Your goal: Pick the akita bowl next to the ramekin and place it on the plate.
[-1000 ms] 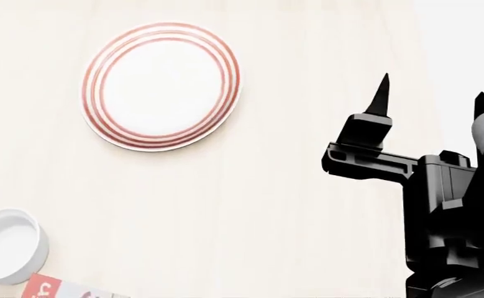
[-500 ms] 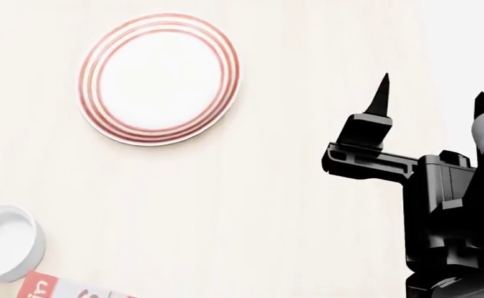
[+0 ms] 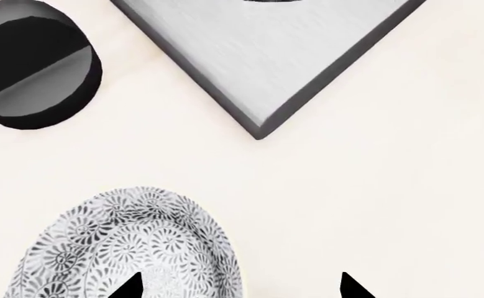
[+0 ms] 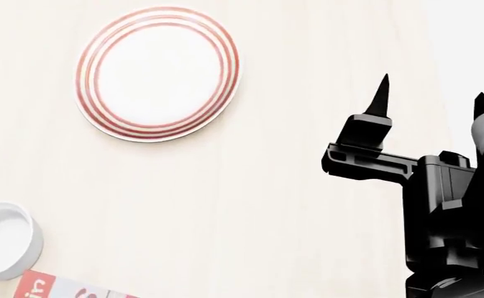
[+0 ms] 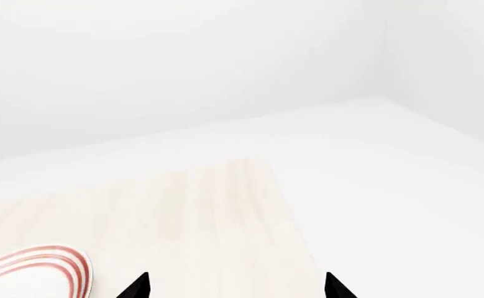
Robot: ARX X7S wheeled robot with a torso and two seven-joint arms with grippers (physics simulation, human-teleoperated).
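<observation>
The akita bowl [image 3: 130, 248] is sitting upright on the pale table [image 4: 250, 205], mouth up, round with no long axis, partly under the left gripper [image 3: 242, 288], whose tips are standing spread and empty. The right gripper [image 4: 430, 99] is hovering raised, tips up, parted, holding nothing, right of the plate [image 4: 157, 73]. The ramekin [image 4: 5, 239] is resting near the table's front-left.

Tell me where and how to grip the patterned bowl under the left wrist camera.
Grip the akita bowl by its rim, coming from above, one finger inside the cavity and one outside the wall. It appears to sit upright with its mouth open upward. The left gripper is open, one fingertip already over the bowl.
</observation>
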